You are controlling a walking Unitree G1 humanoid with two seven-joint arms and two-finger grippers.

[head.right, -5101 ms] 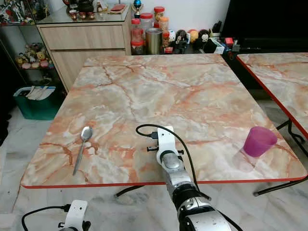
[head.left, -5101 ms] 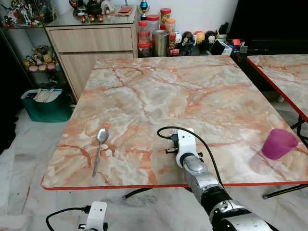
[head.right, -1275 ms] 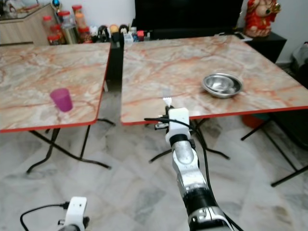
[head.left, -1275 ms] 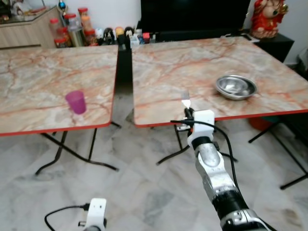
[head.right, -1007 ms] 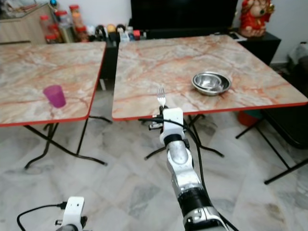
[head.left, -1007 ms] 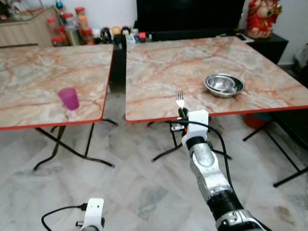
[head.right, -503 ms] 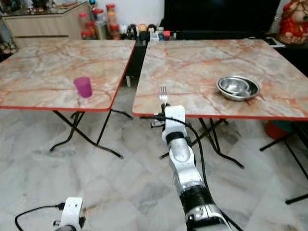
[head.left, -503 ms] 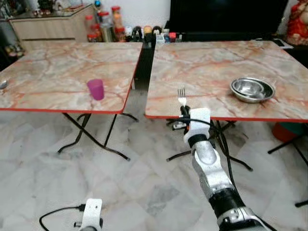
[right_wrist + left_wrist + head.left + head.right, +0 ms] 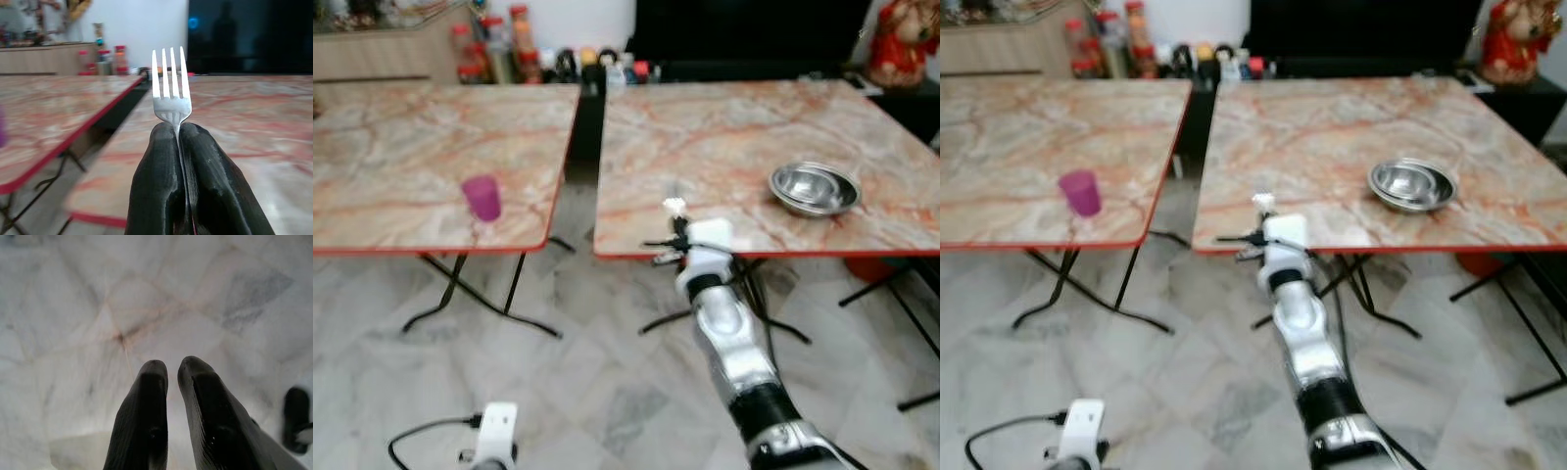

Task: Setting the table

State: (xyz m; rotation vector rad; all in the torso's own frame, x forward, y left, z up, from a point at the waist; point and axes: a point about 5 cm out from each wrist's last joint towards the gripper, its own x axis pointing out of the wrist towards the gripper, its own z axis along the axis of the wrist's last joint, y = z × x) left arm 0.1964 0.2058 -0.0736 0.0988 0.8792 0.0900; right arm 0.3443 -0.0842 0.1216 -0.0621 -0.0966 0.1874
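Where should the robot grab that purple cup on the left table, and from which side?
Grip the purple cup around its side wall near the middle, coming in level from the table's near edge: it stands upright close to that edge, nothing crowding it.

Two tables stand side by side with a narrow gap between them. On the left table (image 9: pixel 401 166), a cup (image 9: pixel 481 198) sits near its front right corner, at about ten o'clock from the robot. On the right table (image 9: pixel 734 137), a bowl (image 9: pixel 815 188) lies at about one o'clock. The right hand (image 9: pixel 180 128) holds a fork (image 9: pixel 170 90) level at the right table's front edge, near its left corner. Jars (image 9: pixel 494 49) line the wall at eleven o'clock, behind the tables.
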